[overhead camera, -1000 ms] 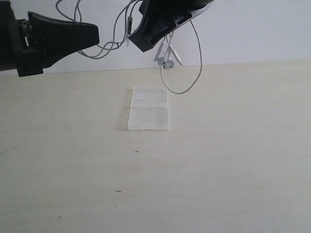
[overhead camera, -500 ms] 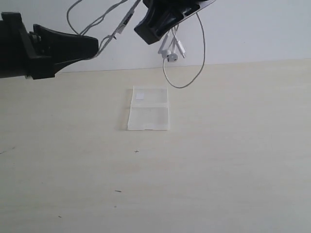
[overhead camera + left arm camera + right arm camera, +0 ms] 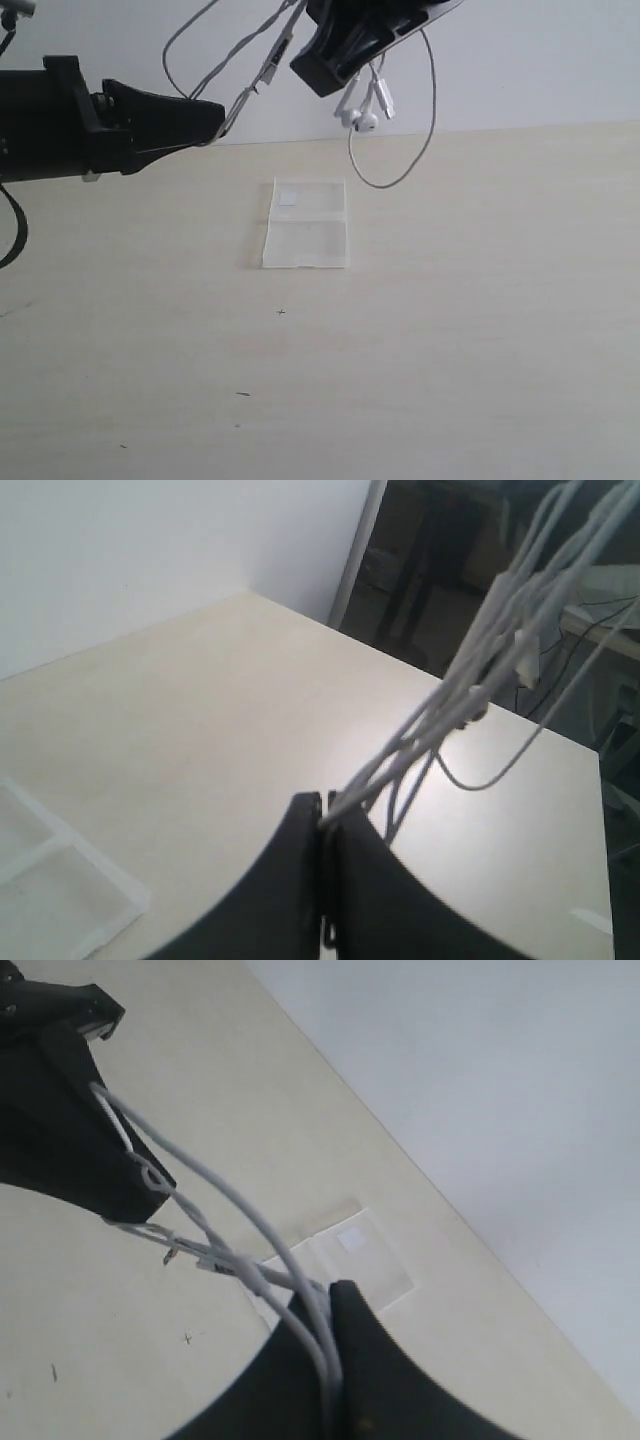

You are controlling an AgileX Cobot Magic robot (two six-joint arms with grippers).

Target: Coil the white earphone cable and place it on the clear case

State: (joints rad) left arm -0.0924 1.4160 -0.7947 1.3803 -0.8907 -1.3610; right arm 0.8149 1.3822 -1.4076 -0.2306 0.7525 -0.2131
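Note:
The white earphone cable (image 3: 255, 62) hangs in the air in several strands between my two grippers, high above the table. My left gripper (image 3: 222, 120) is shut on one end of the strands (image 3: 400, 752). My right gripper (image 3: 308, 72) is shut on the other end (image 3: 310, 1315). Two white earbuds (image 3: 358, 118) dangle below the right gripper, and a slack loop (image 3: 405, 165) hangs beside them. The clear case (image 3: 305, 223) lies flat on the table below, with a small white label (image 3: 288, 197) near its far left corner. It also shows in the right wrist view (image 3: 345, 1260).
The table (image 3: 450, 320) is pale wood with a white wall (image 3: 540, 60) behind its far edge. In the left wrist view the table's far corner (image 3: 585, 755) borders a dark room.
The left gripper has moved right, closer to the case's line, and the right gripper has shifted slightly right and up. The strands between them are pulled straighter; the earbuds swung right.

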